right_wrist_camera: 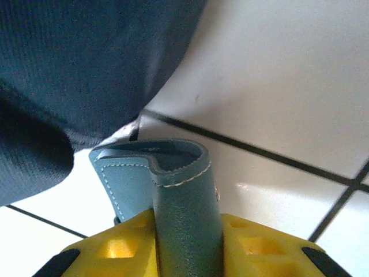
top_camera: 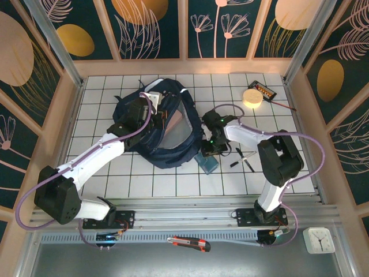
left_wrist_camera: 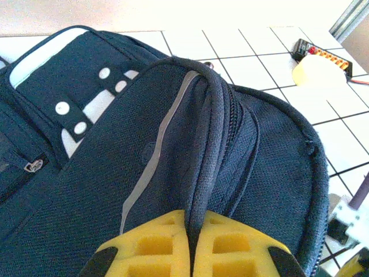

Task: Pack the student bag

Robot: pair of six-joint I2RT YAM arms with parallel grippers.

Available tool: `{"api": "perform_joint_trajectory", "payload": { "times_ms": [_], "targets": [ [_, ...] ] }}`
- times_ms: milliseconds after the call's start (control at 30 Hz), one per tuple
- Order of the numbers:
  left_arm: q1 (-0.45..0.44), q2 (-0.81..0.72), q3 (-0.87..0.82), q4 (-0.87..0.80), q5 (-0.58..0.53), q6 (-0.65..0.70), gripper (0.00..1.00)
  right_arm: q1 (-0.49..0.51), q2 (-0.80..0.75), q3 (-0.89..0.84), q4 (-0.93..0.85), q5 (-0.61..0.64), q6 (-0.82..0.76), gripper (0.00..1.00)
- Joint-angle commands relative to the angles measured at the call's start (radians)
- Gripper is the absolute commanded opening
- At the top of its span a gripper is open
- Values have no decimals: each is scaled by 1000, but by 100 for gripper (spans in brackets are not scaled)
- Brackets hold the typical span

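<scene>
Left wrist view: student bag [left_wrist_camera: 115, 190] runs off the left and bottom edges. Right wrist view: we lose the lower end of the teal case [right_wrist_camera: 184, 196] between the yellow jaws; bag fabric above blurred. Top view: black gadget [top_camera: 264, 90] too small to identify.

The student bag [left_wrist_camera: 115, 173] is matt woven cloth, the teal pouch [right_wrist_camera: 184, 202] smooth stitched leather, the tabletop [right_wrist_camera: 288, 86] glossy.

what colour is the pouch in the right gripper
Teal-blue pouch with pale stitching, best in the right wrist view.
</scene>
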Motion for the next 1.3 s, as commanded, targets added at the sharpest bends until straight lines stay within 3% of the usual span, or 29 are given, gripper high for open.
{"api": "perform_joint_trajectory", "payload": {
  "times_ms": [0, 200, 400, 567, 700, 733, 800, 867, 1067, 1267],
  "targets": [
    [7, -40, 16, 91, -12, -21, 0, -65, -63, -27, 33, -25, 43, 25],
    [7, -47, 36, 82, -11, -19, 0, -187, -190, -50, 48, -219, 100, 25],
    [7, -39, 74, 77, 13, -14, 0, -260, -277, 56, 60, -367, 202, 25],
    [7, -15, 114, 78, 65, -17, 0, -239, -175, 148, 222, -470, 364, 27],
    [7, -1, 130, 91, 86, -37, 0, -172, 21, 317, 299, -480, 434, 32],
    [7, 1, 133, 94, 91, -43, 0, -148, 80, 378, 304, -480, 445, 40],
    [7, 5, 140, 100, 98, -52, 0, -105, 188, 493, 307, -501, 460, 69],
    [7, 9, 148, 102, 103, -57, 0, -78, 253, 564, 290, -509, 469, 80],
    [7, 24, 136, 136, 106, -88, 0, -171, 59, 241, 451, -507, 540, 88],
    [7, 81, 139, 184, 157, -144, 0, -253, -164, 110, 399, -440, 466, 87]
  ]
}}
